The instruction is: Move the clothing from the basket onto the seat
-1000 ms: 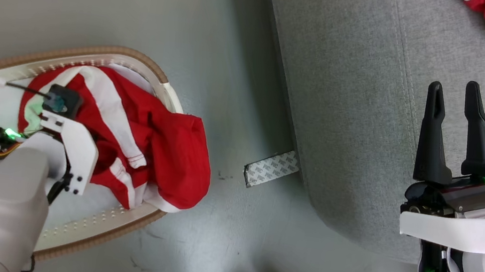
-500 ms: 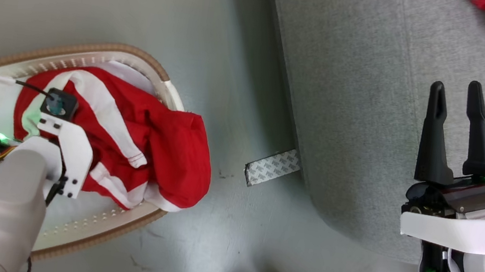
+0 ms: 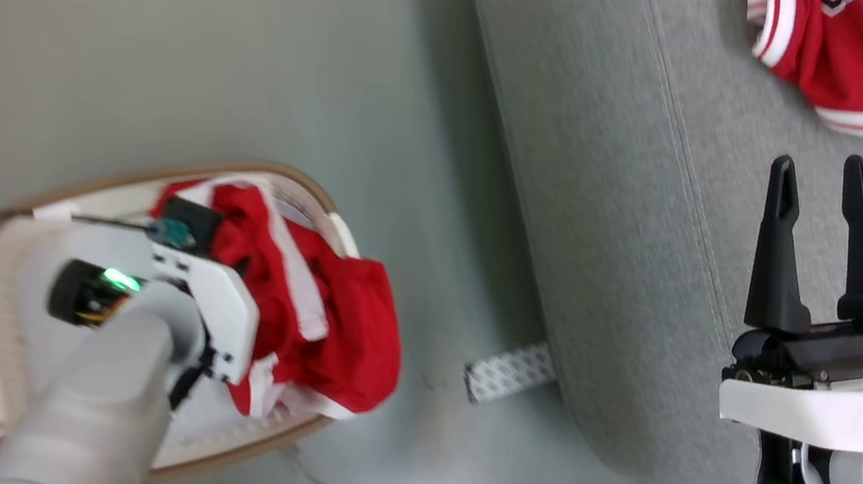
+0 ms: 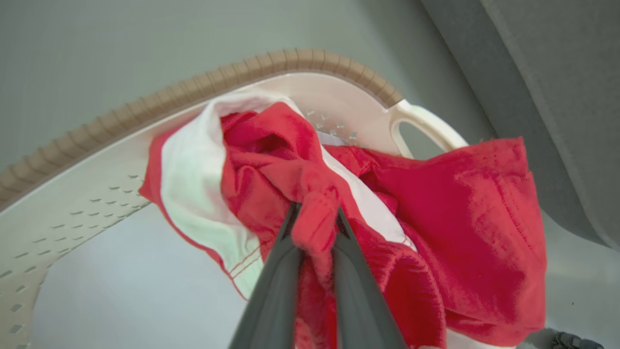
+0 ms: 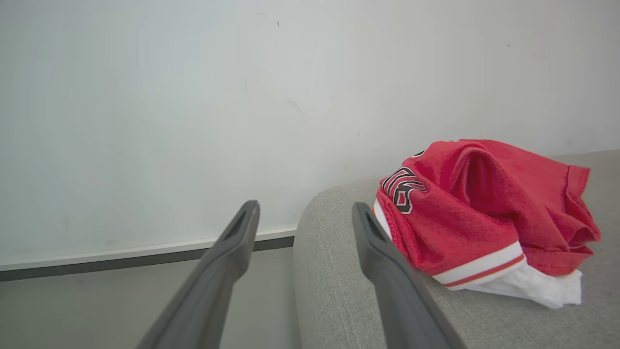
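The left tool (image 4: 316,215) reaches down into the basket (image 4: 72,194), its two dark fingers pressed together on a bunched fold of a red garment (image 4: 460,218). The cloth is thin and soft, with a broad white band edged in red stitching. It lies heaped against the basket's far wall, and one part spills out over the rim beside a looped side handle.

The basket is oval, of cream plastic with rows of small slots in its walls and a ribbed brown rim. It stands on the floor (image 3: 257,40), a smooth grey-green surface with a dull sheen and a few scuffs. A pale strip (image 3: 508,371) with a fine grey print pokes out onto the floor from under the seat (image 3: 637,220).

The seat is large and round-cornered, covered in light grey woven fabric with a stitched seam running along it. The right tool (image 3: 820,166) hangs above it near the edge, fingers spread with nothing between them.

Beyond that tool a jersey (image 5: 465,213) lies crumpled on the seat — red, with black-and-white numerals and a hem of white and red stripes. Behind the seat rises a plain white wall (image 5: 193,97), with a dark skirting strip (image 5: 145,264) where it meets the floor.
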### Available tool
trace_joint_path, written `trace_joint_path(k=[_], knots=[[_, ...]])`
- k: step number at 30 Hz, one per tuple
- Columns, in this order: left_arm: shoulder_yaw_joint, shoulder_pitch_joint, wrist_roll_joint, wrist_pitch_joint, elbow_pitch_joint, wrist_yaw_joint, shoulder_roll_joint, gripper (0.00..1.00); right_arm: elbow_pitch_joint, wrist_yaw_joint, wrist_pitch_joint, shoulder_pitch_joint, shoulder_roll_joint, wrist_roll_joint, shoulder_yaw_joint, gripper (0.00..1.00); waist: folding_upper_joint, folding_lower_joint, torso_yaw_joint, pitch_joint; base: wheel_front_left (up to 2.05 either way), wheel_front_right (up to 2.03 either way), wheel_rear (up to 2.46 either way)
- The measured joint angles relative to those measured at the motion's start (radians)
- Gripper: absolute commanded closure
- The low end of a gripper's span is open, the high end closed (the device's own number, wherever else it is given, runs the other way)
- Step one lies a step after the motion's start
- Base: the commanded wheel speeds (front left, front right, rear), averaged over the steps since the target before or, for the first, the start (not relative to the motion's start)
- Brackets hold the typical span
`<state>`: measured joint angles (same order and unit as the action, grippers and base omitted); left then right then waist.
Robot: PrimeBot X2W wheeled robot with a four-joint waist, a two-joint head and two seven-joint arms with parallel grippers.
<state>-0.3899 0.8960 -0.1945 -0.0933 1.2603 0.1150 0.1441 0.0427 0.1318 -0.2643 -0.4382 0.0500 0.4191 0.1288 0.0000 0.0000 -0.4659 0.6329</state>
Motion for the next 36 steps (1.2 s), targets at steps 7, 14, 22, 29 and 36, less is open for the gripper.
trace_joint_path(k=[7, 14, 22, 29, 36], knots=[[-0.047, -0.061, -0.053, -0.114, -0.04, 0.014, -0.059, 1.0, 0.032, 0.0, 0.0, 0.043, 0.001, -0.059, -0.022, 0.0, 0.0, 0.0, 0.078, -0.143, 0.0, 0.0, 0.0], [-0.175, -0.132, -0.156, -0.16, -0.201, 0.016, -0.083, 1.0, 0.066, 0.0, 0.0, 0.109, 0.027, -0.064, -0.022, 0.0, 0.0, -0.0002, 0.16, -0.301, 0.0, 0.0, 0.0], [-0.258, -0.178, -0.269, -0.17, -0.453, 0.016, -0.039, 1.0, 0.093, 0.0, 0.0, 0.184, 0.044, -0.056, -0.005, 0.0, 0.0, -0.0003, 0.252, -0.46, 0.0, 0.0, 0.0], [-0.232, -0.19, -0.265, -0.17, -0.656, 0.016, 0.002, 1.0, 0.11, 0.0, 0.0, 0.215, 0.051, -0.049, 0.035, 0.0, 0.0, -0.0003, 0.328, -0.545, 0.0, 0.0, 0.0], [-0.211, -0.209, -0.257, -0.171, -0.794, -0.004, 0.015, 1.0, 0.127, 0.0, 0.0, 0.237, 0.05, -0.045, 0.07, 0.0, 0.0, -0.0003, 0.365, -0.6, 0.0, 0.0, 0.0]])
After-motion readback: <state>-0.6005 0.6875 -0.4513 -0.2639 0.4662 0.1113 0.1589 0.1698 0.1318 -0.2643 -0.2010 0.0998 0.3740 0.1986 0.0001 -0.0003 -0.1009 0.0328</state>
